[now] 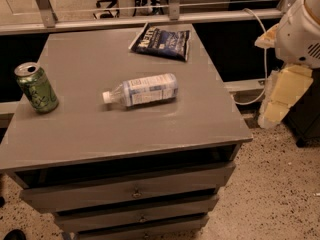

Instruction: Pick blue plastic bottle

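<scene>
The blue plastic bottle [142, 90] lies on its side near the middle of the grey cabinet top [150, 129]. It is clear, with a pale blue-and-white label, and its white cap points left. My gripper [280, 98] hangs from the white arm [300, 31] off the cabinet's right edge, beside the top and well to the right of the bottle. It holds nothing that I can see.
A green drink can [36, 88] stands upright at the left edge. A dark blue snack bag [162, 41] lies flat at the back. Drawers [135, 191] sit below the top. A metal rail [150, 20] runs behind. Speckled floor [280, 194] lies to the right.
</scene>
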Motion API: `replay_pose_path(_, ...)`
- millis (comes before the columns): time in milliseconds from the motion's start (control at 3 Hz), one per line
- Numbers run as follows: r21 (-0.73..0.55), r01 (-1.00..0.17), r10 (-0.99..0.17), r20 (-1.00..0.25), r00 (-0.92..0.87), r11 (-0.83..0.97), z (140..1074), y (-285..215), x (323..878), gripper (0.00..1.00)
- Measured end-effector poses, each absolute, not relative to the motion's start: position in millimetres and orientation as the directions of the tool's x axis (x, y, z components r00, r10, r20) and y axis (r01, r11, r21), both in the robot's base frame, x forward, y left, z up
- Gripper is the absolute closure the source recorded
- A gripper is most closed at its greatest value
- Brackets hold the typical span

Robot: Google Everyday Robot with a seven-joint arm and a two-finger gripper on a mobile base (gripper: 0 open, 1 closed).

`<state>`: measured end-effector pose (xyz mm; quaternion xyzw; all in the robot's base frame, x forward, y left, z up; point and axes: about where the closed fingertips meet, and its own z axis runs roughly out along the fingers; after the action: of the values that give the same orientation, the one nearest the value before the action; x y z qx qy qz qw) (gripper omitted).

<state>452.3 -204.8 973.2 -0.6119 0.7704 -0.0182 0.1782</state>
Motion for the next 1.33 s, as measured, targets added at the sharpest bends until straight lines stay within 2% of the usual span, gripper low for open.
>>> replay_pose_path(1333, -0.300, -0.953, -0.865, -0.473, 0.171, -0.024, 901, -45, 561, 0.00)
